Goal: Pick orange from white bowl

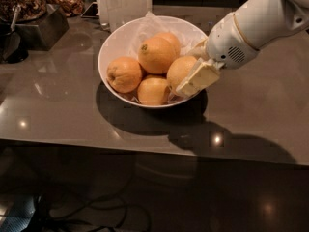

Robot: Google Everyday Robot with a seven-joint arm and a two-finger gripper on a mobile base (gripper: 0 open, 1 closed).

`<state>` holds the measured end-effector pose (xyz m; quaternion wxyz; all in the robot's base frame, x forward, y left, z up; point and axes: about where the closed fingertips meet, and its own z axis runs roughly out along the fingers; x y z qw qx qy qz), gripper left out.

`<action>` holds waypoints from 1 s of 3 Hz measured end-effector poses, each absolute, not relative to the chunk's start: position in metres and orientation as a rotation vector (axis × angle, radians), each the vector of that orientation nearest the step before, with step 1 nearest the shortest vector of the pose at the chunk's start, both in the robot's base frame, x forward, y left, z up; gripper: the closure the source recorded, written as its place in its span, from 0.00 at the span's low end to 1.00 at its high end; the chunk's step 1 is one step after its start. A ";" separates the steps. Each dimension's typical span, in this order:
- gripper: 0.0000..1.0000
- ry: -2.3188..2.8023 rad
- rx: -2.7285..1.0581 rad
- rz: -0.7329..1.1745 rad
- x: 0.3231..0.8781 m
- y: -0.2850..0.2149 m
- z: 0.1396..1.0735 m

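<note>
Status: grasp made, lift not yet done.

1. The white bowl [107, 46] stands on the bench [67, 115], midway across, paper-lined and holding five fruits.
2. The orange [178, 69], the pale one with no stem mark, sits at the bowl's right side. It rests against its neighbours and is just starting to rise.
3. The pincer [187, 76] is inside the bowl at its right rim and appears clamped on the orange. One flat finger lies across the fruit's near right face and the other shows behind it.
4. The arm [263, 21] comes down from the upper right, wrist angled down and leftward over the rim.

Outstanding: lifting the orange clear of the bowl without disturbing the other fruits.
</note>
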<state>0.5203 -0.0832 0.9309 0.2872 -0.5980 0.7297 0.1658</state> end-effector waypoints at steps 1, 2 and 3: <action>1.00 1.882 -1.603 0.477 0.512 -0.079 0.944; 1.00 1.782 -1.612 0.510 0.493 -0.075 0.967; 1.00 1.701 -1.630 0.541 0.481 -0.070 0.985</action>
